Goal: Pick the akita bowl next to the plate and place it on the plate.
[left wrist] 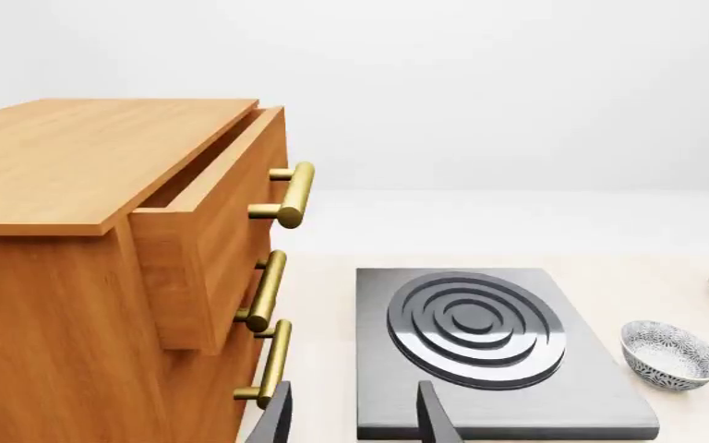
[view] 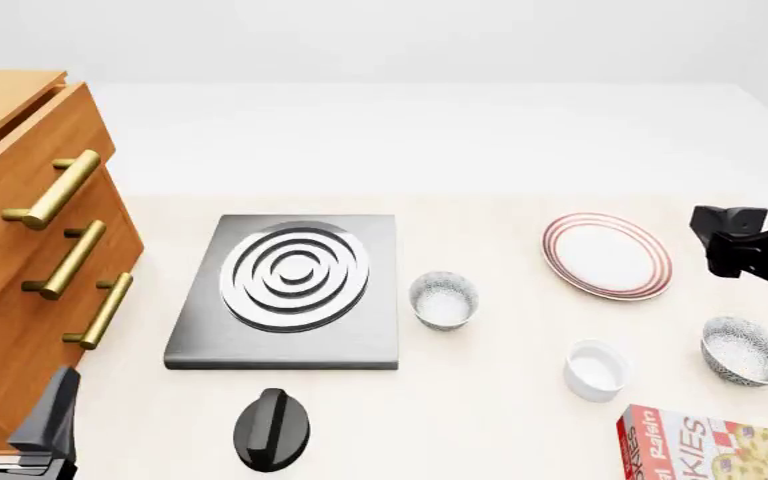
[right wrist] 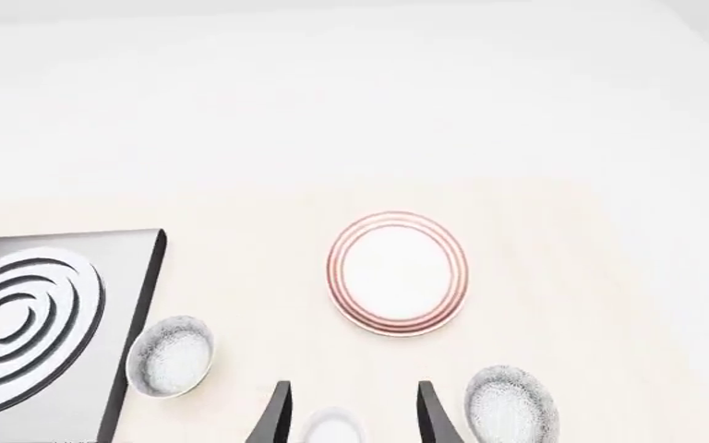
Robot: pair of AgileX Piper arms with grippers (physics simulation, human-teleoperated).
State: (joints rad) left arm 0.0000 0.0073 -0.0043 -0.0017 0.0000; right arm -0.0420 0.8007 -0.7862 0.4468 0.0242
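The plate (view: 607,255) (right wrist: 398,274), white with red-pink rings, lies flat at the right of the table with nothing on it. Two akita bowls look alike. One akita bowl (view: 443,300) (right wrist: 173,355) (left wrist: 670,354) stands between the stove and the plate. The other akita bowl (view: 746,350) (right wrist: 511,406) stands at the plate's near right. Both stand apart from the plate, and I cannot tell which is nearer. My right gripper (view: 718,242) (right wrist: 352,417) hangs open and empty above the table, right of the plate. My left gripper (view: 11,405) (left wrist: 352,417) is open and empty by the cabinet.
A wooden drawer cabinet (view: 24,220) with brass handles fills the left, its top drawer (left wrist: 207,231) pulled out. The grey stove burner (view: 291,285) and black knob (view: 273,428) sit left of centre. A white ramekin (view: 596,370) and a cookie box (view: 711,447) stand near the front right.
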